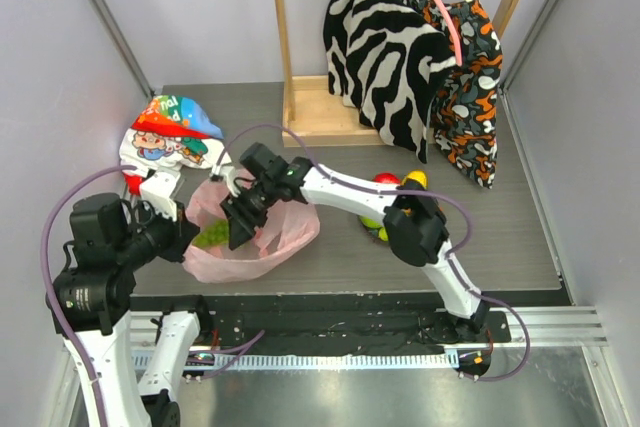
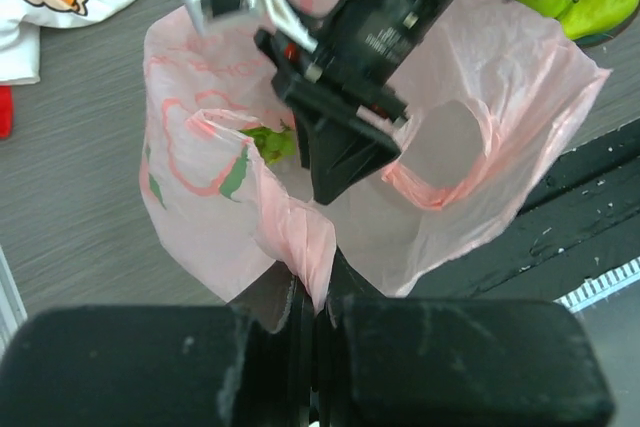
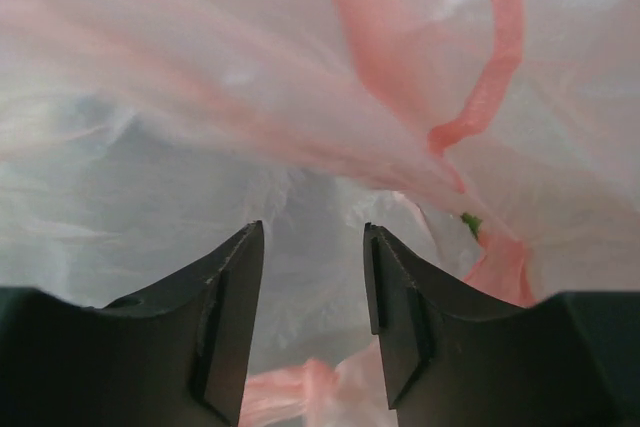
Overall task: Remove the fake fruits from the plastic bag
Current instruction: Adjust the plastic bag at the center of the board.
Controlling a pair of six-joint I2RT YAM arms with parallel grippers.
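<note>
The left jaws are clamped shut on a gathered fold of the plastic bag's (image 2: 300, 237) rim. The right jaws stand half parted in its mouth, gripping nothing. The bag lies by the bench's (image 1: 500, 227) near-left edge with a green fruit (image 2: 272, 142) inside. Other fruits (image 1: 388, 179) lie mid-bench.

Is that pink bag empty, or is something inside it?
Not empty: a green fruit shows through the open mouth of the pink bag. Whether more lie inside, cannot tell.
</note>
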